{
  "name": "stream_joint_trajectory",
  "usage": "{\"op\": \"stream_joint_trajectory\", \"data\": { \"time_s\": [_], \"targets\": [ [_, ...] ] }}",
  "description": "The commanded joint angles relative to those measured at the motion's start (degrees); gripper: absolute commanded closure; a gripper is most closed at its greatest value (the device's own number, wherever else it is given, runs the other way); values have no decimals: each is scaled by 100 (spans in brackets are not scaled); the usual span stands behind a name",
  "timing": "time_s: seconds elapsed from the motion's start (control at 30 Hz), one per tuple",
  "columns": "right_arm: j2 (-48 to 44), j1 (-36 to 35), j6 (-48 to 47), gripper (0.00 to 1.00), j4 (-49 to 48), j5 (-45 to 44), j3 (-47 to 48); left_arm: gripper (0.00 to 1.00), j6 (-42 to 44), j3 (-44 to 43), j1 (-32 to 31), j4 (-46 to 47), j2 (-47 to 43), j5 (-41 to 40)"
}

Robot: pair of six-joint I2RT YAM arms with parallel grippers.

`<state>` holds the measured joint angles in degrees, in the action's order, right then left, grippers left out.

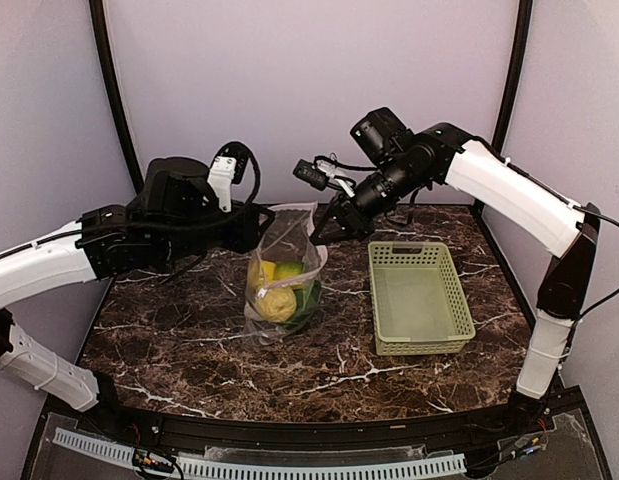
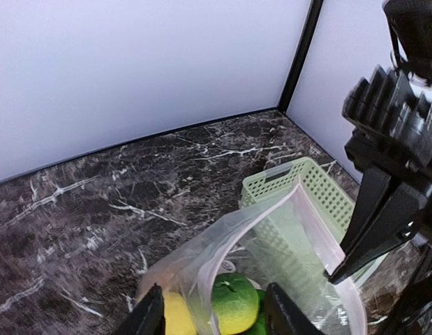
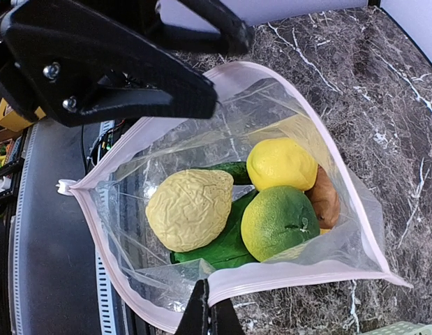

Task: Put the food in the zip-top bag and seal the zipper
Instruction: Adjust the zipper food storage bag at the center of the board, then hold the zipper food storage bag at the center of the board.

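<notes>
Several foods (image 3: 282,220) inside zip-top bag (image 3: 125,230); right claw (image 3: 212,310) pinches it, left claw (image 2: 216,300) seemingly spread.

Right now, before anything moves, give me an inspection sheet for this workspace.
Surface: dark marble table, nothing spilled seen.
Job's things: zip-top bag upright, mouth open; lemon, lime, pale bumpy lump and dark green vegetable inside; zipper unsealed.
Clutter: light green basket right of the bag.
Grippers: left gripper open, straddling the bag's left rim; right gripper shut on the right rim.
Cables: black cable looped at the left wrist, off the bag.
Surroundings: pale walls, black corner posts.
</notes>
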<state>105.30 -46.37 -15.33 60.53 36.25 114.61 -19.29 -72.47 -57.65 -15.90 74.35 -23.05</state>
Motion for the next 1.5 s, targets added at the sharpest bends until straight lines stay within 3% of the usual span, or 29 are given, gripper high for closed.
{"op": "stream_joint_trajectory", "data": {
  "time_s": [0.0, 0.13, 0.23, 0.37, 0.6, 0.77, 0.93, 1.07, 1.23, 1.4, 1.47],
  "targets": [
    [27, -22, 66, 100, -120, 137, -15, 37, 368, 630, -208, 582, -944, 155],
    [52, 9, 128, 100, -126, 211, 127, 28, 710, 1239, -520, 773, -1598, 191],
    [63, 14, 212, 100, -81, 277, 257, 29, 793, 1561, -775, 661, -1890, 254],
    [1, 14, 237, 100, -68, 252, 317, 38, 788, 1911, -1197, 561, -2144, 457],
    [-13, 14, 255, 99, -68, 217, 233, 31, 1457, 1993, -2162, 396, -1799, 6],
    [-84, 14, 242, 99, -95, 121, 142, 30, 1773, 1805, -2445, 217, -1153, -707],
    [-164, 11, 242, 99, -103, 49, 94, 33, 1617, 1668, -2547, 63, -622, -2349],
    [-209, 14, 238, 99, -118, 32, 32, 38, 1408, 1821, -2550, 348, -749, -2906],
    [-235, 7, 244, 98, -123, 64, -12, 52, 1612, 2440, -2553, 1121, -1242, -3082],
    [-255, 13, 237, 96, -114, 91, -45, 81, 2055, 3018, -2550, 2146, -1817, -2968],
    [-283, 14, 219, 88, -85, 101, -17, 90, 2164, 3156, -2550, 2336, -1905, -2969]
  ]
}}
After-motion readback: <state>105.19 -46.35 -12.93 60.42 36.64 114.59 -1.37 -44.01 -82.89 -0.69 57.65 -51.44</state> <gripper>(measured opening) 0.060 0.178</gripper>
